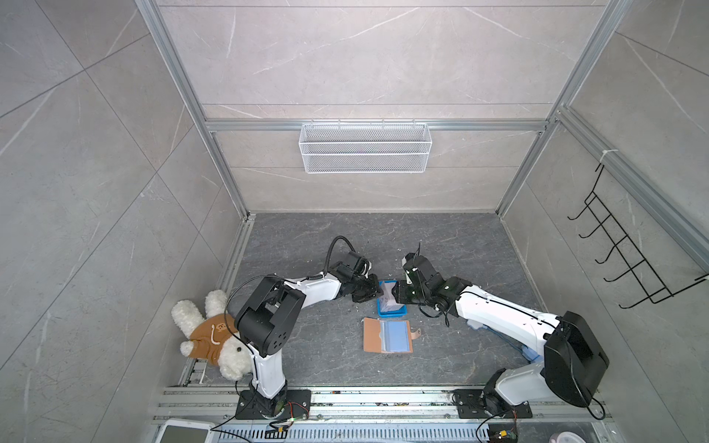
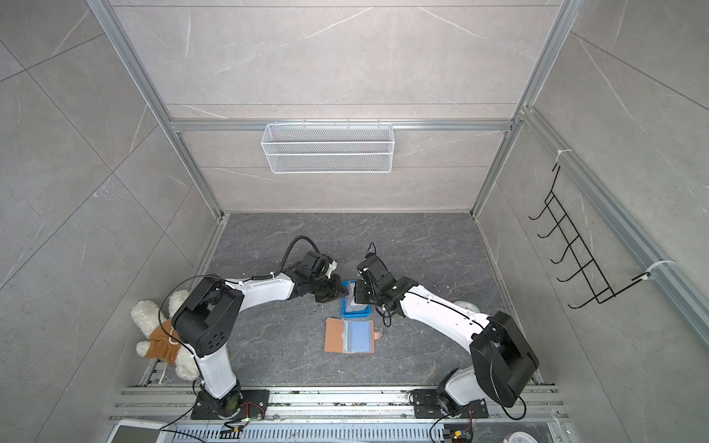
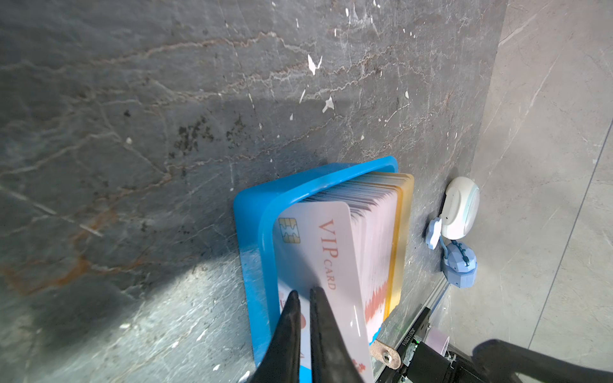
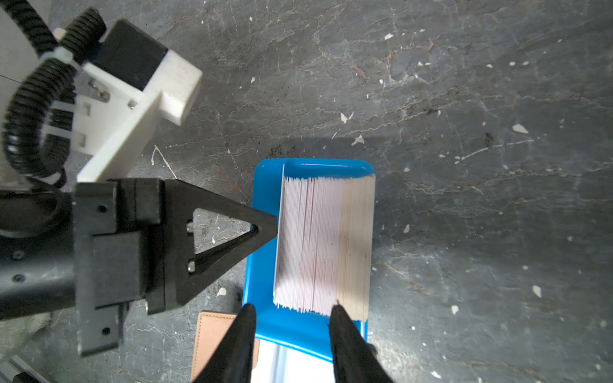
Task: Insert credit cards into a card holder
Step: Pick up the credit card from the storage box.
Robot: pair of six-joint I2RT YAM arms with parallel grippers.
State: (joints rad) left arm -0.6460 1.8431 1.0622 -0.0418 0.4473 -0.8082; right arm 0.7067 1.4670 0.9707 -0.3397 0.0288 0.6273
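Credit cards (image 4: 318, 238): a dense pack is stood on edge in the blue tray (image 4: 265, 185), faces pressed together, with only the thin upper edges exposed.
Front card (image 3: 318, 245): printed "VIP CARD" and leaned a little off the pack, so a slim gap is left behind it.
Handling: the cards are judged light, stiff yet springy, and glossy-slick. A neighbouring card is likely to be dragged along by a careless pinch.
Hold: a single card is best pinched across both faces at its exposed edge, once it is separated from the pack.
Left gripper (image 3: 304, 291): almost closed, with its tips set against the front card's face. Whether the card is actually pinched cannot be told.
Right gripper (image 4: 291, 310): jaws stand partly apart at the pack's end, one fingertip (image 4: 336, 313) above the card edges, nothing clamped.
Card holder (image 1: 371, 333): laid open on the counter (image 1: 307, 237) just beside the tray, clear sleeves (image 1: 397, 336) upward. It is judged soft and likely to slide unless pinned.
Plush toy (image 1: 215, 333): well apart, by the left arm's base.
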